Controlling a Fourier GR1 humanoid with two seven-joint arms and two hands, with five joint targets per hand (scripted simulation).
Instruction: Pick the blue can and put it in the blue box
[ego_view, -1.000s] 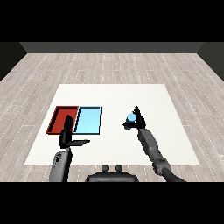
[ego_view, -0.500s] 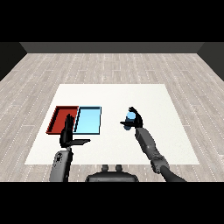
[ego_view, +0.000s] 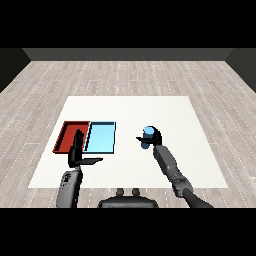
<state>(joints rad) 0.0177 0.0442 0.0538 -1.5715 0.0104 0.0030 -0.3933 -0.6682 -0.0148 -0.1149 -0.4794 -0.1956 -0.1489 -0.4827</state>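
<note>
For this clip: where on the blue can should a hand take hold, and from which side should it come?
Around the rounded side wall, mid-height. The blue can is a small cylinder, so fingers and thumb can curl round its curved body. The right hand is already curled round it from the can's right side, away from the light blue tray. That seems the sensible approach, leaving the tray side free for placing.

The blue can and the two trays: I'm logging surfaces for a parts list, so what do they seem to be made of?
The blue can, in the right hand, looks smooth, perhaps painted metal or plastic; a pale patch on top may be a highlight. The red tray and blue tray look like matte plastic: flat, even colour, thin raised rims. No texture settles it.
</note>
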